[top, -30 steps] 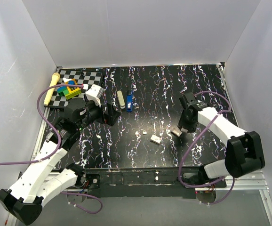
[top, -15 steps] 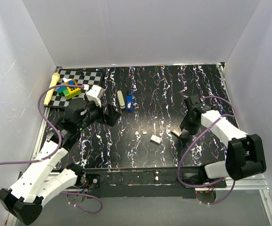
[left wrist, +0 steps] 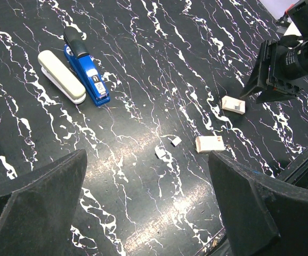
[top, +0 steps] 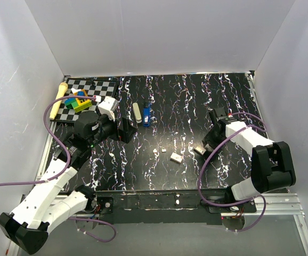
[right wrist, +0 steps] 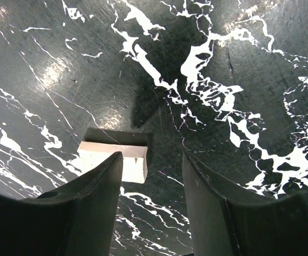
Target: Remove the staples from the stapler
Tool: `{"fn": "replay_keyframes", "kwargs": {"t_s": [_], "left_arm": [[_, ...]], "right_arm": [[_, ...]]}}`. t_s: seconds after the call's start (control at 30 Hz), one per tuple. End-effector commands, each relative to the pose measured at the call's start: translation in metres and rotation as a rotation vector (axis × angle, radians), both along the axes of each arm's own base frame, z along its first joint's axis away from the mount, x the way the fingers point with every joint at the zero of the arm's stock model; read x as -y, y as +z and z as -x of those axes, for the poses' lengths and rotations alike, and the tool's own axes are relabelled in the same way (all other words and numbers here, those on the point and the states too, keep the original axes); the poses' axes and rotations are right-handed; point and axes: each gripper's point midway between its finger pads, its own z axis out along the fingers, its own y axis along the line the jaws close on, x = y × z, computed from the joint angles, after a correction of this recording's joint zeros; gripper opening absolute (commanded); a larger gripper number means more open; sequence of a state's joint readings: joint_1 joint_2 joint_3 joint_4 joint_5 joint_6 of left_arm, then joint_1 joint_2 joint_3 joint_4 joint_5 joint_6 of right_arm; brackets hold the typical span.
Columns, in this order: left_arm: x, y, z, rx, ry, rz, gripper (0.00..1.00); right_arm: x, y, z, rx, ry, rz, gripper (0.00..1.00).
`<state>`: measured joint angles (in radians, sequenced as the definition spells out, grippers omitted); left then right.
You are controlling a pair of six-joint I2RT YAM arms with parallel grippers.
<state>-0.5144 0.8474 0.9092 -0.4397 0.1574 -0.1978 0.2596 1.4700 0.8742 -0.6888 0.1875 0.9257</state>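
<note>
Nearest, on the near-right of the blue stapler (top: 147, 115): a second strip (top: 176, 157) and two loose bits (top: 155, 152), lying where they were a second ago.

Farther right of the stapler: the staple strip (right wrist: 114, 158) lies flat on the table by the right gripper (right wrist: 153, 173).

Change: the right gripper's jaws have widened over the last second. The gap between the fingers is bare, and the strip sits just beside one fingertip. Judged released, not held. The arm's elbow has swung in; the wrist hardly moved.

Left gripper (left wrist: 147, 157), near-left of the stapler: jaws fully spread, empty, unmoved.

The stapler lies beside a white bar (top: 137, 112).

Meaning: this strip is set down; whether any staples remain inside the stapler cannot be told.
</note>
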Motion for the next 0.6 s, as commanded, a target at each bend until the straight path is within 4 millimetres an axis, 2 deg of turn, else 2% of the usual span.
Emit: {"fn": "replay_keyframes", "kwargs": {"t_s": [0.0, 0.33, 0.57], "left_arm": [[0.000, 0.000, -0.001, 0.011, 0.000, 0.001, 0.98], [0.000, 0.001, -0.001, 0.014, -0.002, 0.001, 0.98], [0.000, 0.002, 0.000, 0.019, -0.004, 0.002, 0.98]], "right_arm": [[-0.002, 0.008, -0.020, 0.055, -0.069, -0.018, 0.57], [-0.010, -0.002, -0.029, 0.044, -0.087, -0.053, 0.57], [-0.017, -0.006, -0.026, 0.017, -0.043, -0.069, 0.57]]}}
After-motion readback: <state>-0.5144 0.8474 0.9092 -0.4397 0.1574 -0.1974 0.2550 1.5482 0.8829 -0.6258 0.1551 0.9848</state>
